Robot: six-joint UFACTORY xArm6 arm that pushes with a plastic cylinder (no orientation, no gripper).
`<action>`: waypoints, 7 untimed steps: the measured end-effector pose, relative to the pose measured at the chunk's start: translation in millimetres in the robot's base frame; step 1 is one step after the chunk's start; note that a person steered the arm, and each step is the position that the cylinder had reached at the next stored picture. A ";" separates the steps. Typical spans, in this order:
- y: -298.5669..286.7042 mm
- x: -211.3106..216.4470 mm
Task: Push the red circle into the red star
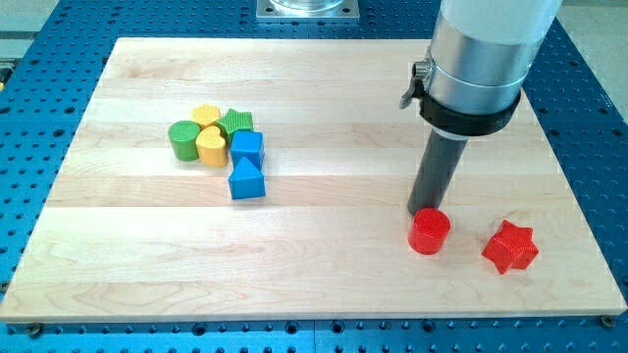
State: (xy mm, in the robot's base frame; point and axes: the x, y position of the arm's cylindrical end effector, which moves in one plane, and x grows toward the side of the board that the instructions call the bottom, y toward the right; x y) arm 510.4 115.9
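Red circle: the red circle [430, 231] stood in the lower right of the frame, on the wooden board [324, 265].
Red star: the red star [510, 247] lay just to the view's right of the red circle and a little lower, near it but apart.
My tip: my tip [422, 210] was at the upper left edge of the red circle, touching it or almost touching; I cannot tell which.
Jaws: the arm had no jaws, only the dark rod under a grey cylinder.
Other blocks: a tight group was in the upper left part of the board, well apart from the red blocks.
Group members: a green cylinder [183, 139], a yellow heart [211, 145], a second yellow block [205, 116], a ridged green block [236, 123], a blue block [246, 148] and a blue triangle [246, 180].
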 end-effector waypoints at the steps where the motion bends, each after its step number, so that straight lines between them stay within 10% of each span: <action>1: -49.6 13.5; 7: 37.7 13.3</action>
State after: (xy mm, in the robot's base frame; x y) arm 523.8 153.5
